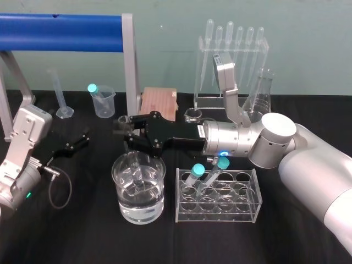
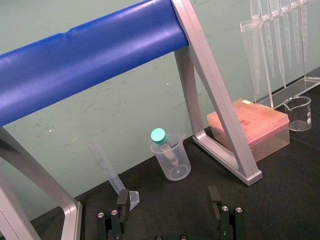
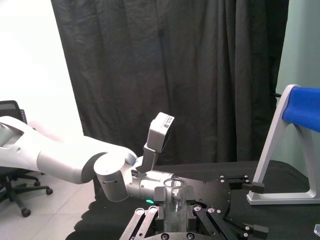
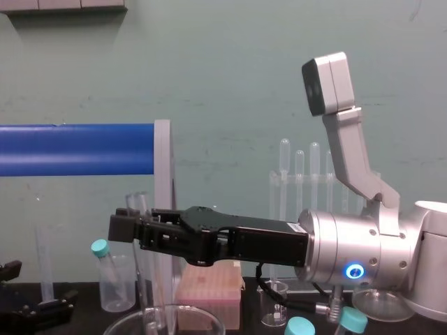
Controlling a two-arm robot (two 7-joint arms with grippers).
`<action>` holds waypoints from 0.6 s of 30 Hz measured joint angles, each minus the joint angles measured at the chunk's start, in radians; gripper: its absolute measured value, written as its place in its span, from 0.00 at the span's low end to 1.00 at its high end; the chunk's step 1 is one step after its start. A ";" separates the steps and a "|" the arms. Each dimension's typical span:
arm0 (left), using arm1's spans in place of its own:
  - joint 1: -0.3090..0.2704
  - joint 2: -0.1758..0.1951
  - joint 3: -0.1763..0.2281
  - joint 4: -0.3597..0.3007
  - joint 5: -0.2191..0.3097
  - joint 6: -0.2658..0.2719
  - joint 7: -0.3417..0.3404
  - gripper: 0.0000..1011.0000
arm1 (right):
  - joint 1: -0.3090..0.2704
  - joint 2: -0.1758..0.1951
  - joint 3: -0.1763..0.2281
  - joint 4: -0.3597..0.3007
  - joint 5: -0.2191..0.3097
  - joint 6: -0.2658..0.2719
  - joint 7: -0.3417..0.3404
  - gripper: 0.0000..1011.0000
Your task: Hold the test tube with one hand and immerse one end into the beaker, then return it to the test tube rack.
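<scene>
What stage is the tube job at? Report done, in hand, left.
Done: the test tube is out of the rack, clamped in the right gripper. In hand: its lower end reaches inside the beaker; whether it is wet is unclear. Left: lift it out and return it to the rack. The left gripper sits open, parked at the left.

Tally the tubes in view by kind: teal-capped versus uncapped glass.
Teal-capped tubes: 3 (two in the test tube rack, one in the small plastic beaker)
Uncapped test tube: 1 (in the right gripper, lower end inside the beaker)
Total: 4
</scene>
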 joint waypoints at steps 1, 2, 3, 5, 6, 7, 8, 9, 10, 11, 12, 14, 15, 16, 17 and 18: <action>0.000 0.000 0.000 0.000 0.000 0.000 0.000 0.99 | -0.001 0.000 0.001 -0.002 0.000 0.000 0.000 0.24; 0.000 0.000 0.000 0.000 0.000 0.000 0.000 0.99 | -0.002 0.002 0.003 -0.009 -0.001 -0.002 0.001 0.24; 0.000 0.000 0.000 0.000 0.000 0.000 0.000 0.99 | -0.003 0.002 0.005 -0.013 -0.002 -0.005 0.001 0.24; 0.000 0.000 0.000 0.000 0.000 0.000 0.000 0.99 | -0.006 0.006 0.009 -0.028 -0.002 -0.014 0.002 0.24; 0.000 0.000 0.000 0.000 0.000 0.000 0.000 0.99 | -0.007 0.007 0.011 -0.033 -0.002 -0.018 0.003 0.24; 0.000 0.000 0.000 0.000 0.000 0.000 0.000 0.99 | -0.009 0.009 0.013 -0.039 -0.001 -0.021 0.004 0.24; 0.000 0.000 0.000 0.000 0.000 0.000 0.000 0.99 | -0.012 0.013 0.018 -0.055 0.000 -0.030 0.005 0.24; 0.000 0.000 0.000 0.000 0.000 0.000 0.000 0.99 | -0.013 0.015 0.021 -0.063 0.001 -0.035 0.006 0.24; 0.000 0.000 0.000 0.000 0.000 0.000 0.000 0.99 | -0.015 0.018 0.024 -0.070 0.003 -0.040 0.007 0.24; 0.000 0.000 0.000 0.000 0.000 0.000 0.000 0.99 | -0.016 0.020 0.027 -0.077 0.006 -0.046 0.008 0.24; 0.000 0.000 0.000 0.000 0.000 0.000 0.000 0.99 | -0.017 0.022 0.031 -0.085 0.010 -0.052 0.010 0.24; 0.000 0.000 0.000 0.000 0.000 0.000 0.000 0.99 | -0.020 0.025 0.046 -0.103 0.029 -0.071 0.025 0.24; 0.000 0.000 0.000 0.000 0.000 0.000 0.000 0.99 | -0.020 0.025 0.057 -0.110 0.043 -0.085 0.038 0.24; 0.000 0.000 0.000 0.000 0.000 0.000 0.000 0.99 | -0.020 0.025 0.063 -0.113 0.053 -0.092 0.047 0.24; 0.000 0.000 0.000 0.000 0.000 0.000 0.000 0.99 | -0.020 0.025 0.071 -0.116 0.064 -0.099 0.056 0.24; 0.000 0.000 0.000 0.000 0.000 0.000 0.000 0.99 | -0.019 0.024 0.077 -0.119 0.075 -0.105 0.066 0.24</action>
